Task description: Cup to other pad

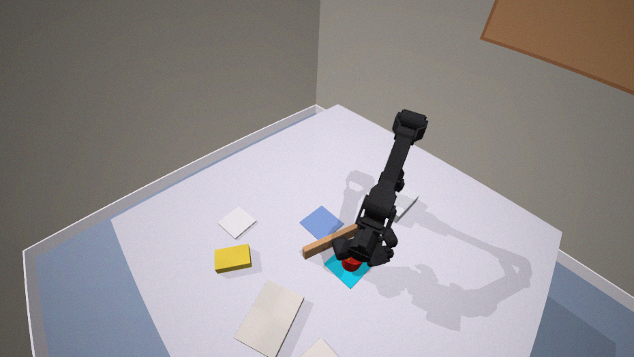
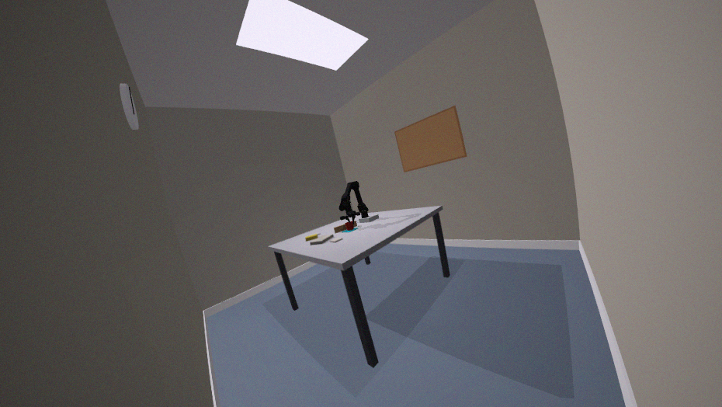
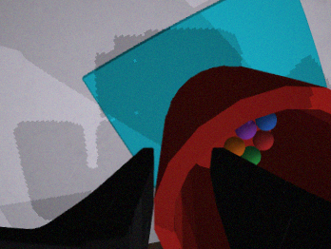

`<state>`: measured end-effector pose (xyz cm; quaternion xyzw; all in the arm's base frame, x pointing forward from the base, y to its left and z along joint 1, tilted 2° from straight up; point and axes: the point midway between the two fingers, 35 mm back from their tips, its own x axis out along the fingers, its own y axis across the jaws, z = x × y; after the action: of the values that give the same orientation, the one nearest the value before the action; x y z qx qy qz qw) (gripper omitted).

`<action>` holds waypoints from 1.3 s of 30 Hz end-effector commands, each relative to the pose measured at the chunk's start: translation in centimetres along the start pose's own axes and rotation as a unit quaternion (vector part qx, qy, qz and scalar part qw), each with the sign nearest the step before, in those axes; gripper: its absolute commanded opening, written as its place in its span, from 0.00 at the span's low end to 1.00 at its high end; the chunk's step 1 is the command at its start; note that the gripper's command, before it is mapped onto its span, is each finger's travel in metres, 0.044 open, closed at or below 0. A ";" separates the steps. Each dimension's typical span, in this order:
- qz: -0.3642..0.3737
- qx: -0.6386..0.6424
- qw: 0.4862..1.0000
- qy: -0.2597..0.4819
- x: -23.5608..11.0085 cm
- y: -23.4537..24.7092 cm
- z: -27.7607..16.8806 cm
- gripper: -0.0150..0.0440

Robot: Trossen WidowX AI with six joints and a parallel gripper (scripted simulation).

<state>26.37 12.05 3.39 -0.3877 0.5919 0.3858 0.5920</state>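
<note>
The red cup stands upright on the cyan pad. Several coloured marbles lie inside it. My gripper is low over the cup, one finger outside the near wall and one inside. The fingers stand a little apart from the wall, so the gripper is open. The blue pad lies bare just behind the wooden bar. In the exterior view the arm and the cup are very small.
A wooden bar lies between the two pads, close to the cup. A yellow block, a white tile and a large beige sheet lie to the left and front. A grey block lies behind the arm.
</note>
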 end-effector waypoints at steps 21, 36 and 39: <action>0.000 0.001 1.000 -0.001 -2.6 -0.1 0.1 0.47; 0.000 0.002 1.000 -0.001 -4.8 -0.1 0.0 0.47; 0.001 0.002 1.000 -0.001 -5.1 0.0 -0.1 0.47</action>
<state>26.37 11.99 8.08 -0.3871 0.5936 0.3854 0.5910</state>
